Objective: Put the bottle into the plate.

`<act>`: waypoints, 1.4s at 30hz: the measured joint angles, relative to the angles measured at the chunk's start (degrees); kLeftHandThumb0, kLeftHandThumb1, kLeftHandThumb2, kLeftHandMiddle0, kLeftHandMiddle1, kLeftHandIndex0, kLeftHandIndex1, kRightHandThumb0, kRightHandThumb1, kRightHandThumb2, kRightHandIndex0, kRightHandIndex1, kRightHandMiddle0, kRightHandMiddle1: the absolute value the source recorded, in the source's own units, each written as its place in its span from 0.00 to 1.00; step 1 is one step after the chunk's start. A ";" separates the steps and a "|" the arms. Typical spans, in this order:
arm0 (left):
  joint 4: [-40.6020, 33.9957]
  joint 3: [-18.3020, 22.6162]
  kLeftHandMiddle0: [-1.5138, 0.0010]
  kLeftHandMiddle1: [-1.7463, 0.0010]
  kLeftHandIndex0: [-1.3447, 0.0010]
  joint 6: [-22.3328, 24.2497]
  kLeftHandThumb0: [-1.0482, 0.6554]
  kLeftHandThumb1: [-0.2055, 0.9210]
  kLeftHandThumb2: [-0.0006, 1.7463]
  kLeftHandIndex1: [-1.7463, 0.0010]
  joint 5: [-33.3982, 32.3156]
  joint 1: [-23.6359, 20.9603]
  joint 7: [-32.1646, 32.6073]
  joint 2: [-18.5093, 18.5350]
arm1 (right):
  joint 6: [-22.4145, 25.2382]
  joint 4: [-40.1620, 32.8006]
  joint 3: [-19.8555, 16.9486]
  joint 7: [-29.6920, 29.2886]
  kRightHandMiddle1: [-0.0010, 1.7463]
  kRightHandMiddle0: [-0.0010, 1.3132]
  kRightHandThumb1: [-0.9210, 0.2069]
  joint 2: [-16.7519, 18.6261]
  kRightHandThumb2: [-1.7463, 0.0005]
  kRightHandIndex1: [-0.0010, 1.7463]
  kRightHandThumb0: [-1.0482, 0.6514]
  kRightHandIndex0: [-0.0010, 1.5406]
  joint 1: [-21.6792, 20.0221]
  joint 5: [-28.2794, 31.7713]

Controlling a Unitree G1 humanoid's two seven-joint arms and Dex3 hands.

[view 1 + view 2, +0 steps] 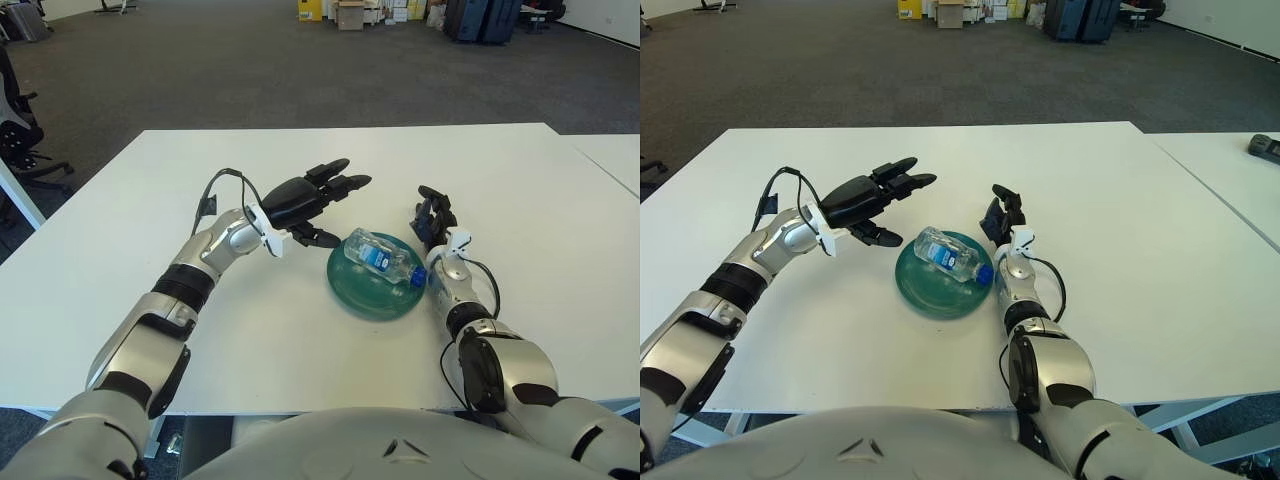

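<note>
Now bottle (381,258) in plate (352,288), left fingers (335,182) apart

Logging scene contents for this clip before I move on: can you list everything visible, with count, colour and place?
water bottle: 1, clear with blue cap and blue label, lying on its side in the plate, cap toward the robot's right
plate: 1, green, on the table between the two hands
table: 1, white, fills the foreground; the edge of a second white table shows at far right
dark device: 1, black, on that second table, right eye view only
boxes and cases: several, cardboard, yellow and dark blue, far back on the grey carpet
office chair: 1, black, left edge
left hand: 1, black, fingers spread, above the table left of the plate, holding nothing
right hand: 1, black, just right of the plate
</note>
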 measured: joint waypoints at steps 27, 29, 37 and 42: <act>19.34 17.78 0.72 0.96 1.00 5.49 0.13 1.00 0.40 0.51 -31.77 -0.28 -4.12 -8.14 | 0.85 0.20 -0.71 0.39 0.46 0.00 0.00 -1.38 0.43 0.01 0.07 0.17 -0.18 0.23; 22.46 20.96 0.74 0.97 1.00 6.74 0.14 1.00 0.44 0.54 -36.71 -0.25 -6.56 -10.27 | 0.84 0.20 -0.72 0.42 0.46 0.00 0.00 -1.43 0.43 0.01 0.07 0.17 -0.18 0.24; 31.68 33.52 0.84 1.00 1.00 11.85 0.15 1.00 0.54 0.68 -53.04 -0.17 -17.99 -17.26 | 0.70 0.14 -0.87 0.66 0.43 0.00 0.00 -1.82 0.42 0.00 0.07 0.15 -0.02 0.25; 33.91 36.25 0.85 1.00 1.00 12.75 0.15 1.00 0.57 0.70 -54.52 -0.17 -19.70 -18.12 | 0.42 -0.45 -0.96 0.84 0.44 0.00 0.00 -2.31 0.42 0.00 0.07 0.14 0.60 0.27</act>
